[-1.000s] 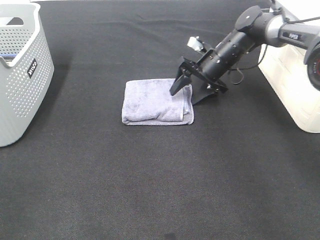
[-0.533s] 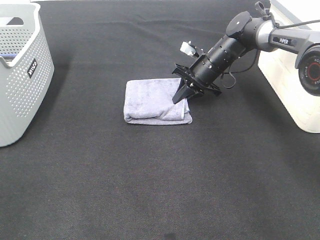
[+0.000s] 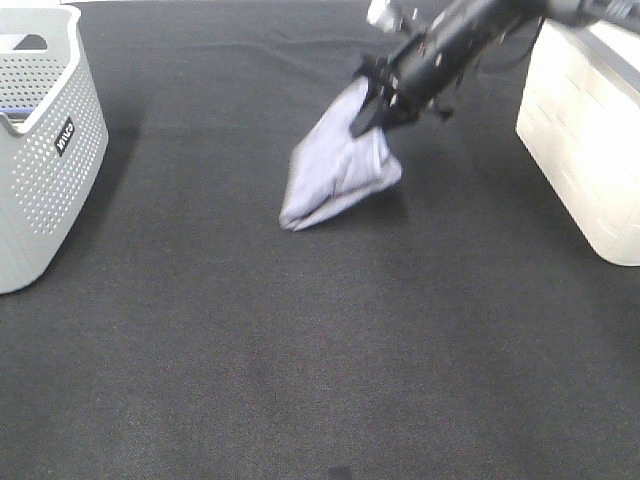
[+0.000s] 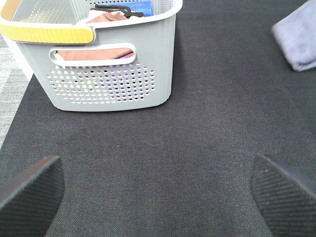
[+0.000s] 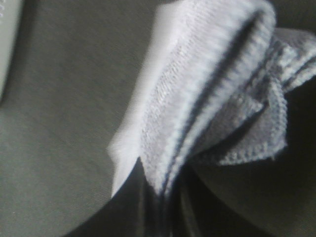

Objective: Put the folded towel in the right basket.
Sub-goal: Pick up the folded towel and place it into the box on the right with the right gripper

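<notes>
The folded lavender-grey towel [image 3: 335,170] hangs in the air, pinched at its upper corner by my right gripper [image 3: 368,110], which is shut on it at the back middle of the black mat. Its lower corner is near or on the mat; I cannot tell which. In the right wrist view the towel's layered edges [image 5: 207,98] fill the frame, clamped between the fingers. The right basket [image 3: 585,130], cream-white, stands at the right edge, right of the towel. My left gripper [image 4: 158,190] is open and empty, low over the mat; the towel [image 4: 298,37] shows in its view.
A grey perforated basket [image 3: 40,150] stands at the left edge. In the left wrist view this basket [image 4: 98,59] has a yellow handle and holds folded cloths in red, blue and other colours. Black mat [image 3: 300,350] covers the table.
My right gripper closed on the towel's right edge, then lifted it up and back toward the right. The towel went from lying flat to hanging.
</notes>
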Robot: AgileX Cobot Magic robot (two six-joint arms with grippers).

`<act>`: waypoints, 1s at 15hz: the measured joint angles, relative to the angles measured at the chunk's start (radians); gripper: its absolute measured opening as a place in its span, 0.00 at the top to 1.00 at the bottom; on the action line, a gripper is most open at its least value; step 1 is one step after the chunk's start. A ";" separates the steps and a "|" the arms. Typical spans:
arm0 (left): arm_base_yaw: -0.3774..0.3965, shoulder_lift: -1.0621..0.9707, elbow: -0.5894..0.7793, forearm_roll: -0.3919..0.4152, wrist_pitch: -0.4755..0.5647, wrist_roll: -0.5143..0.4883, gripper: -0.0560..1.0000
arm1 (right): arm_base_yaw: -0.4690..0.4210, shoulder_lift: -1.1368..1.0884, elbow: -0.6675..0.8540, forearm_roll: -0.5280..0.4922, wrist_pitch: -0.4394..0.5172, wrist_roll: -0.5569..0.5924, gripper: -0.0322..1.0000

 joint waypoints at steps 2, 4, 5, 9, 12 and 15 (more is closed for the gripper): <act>0.000 0.000 0.000 0.000 0.000 0.000 0.02 | 0.000 -0.078 0.000 -0.042 -0.002 -0.004 0.88; 0.000 0.000 0.000 0.000 0.000 0.000 0.02 | 0.000 -0.120 0.000 -0.071 -0.008 -0.007 0.88; 0.000 0.000 0.000 0.000 0.000 0.000 0.02 | -0.001 -0.159 0.000 -0.104 -0.017 -0.007 0.88; 0.000 0.000 0.000 0.000 0.000 0.000 0.02 | -0.098 -0.317 0.000 -0.149 -0.019 0.000 0.88; 0.000 0.000 0.000 0.000 0.000 0.000 0.02 | -0.259 -0.405 0.000 -0.198 -0.015 0.002 0.88; 0.000 0.000 0.000 0.000 0.000 0.000 0.02 | -0.381 -0.463 0.000 -0.292 -0.004 0.002 0.88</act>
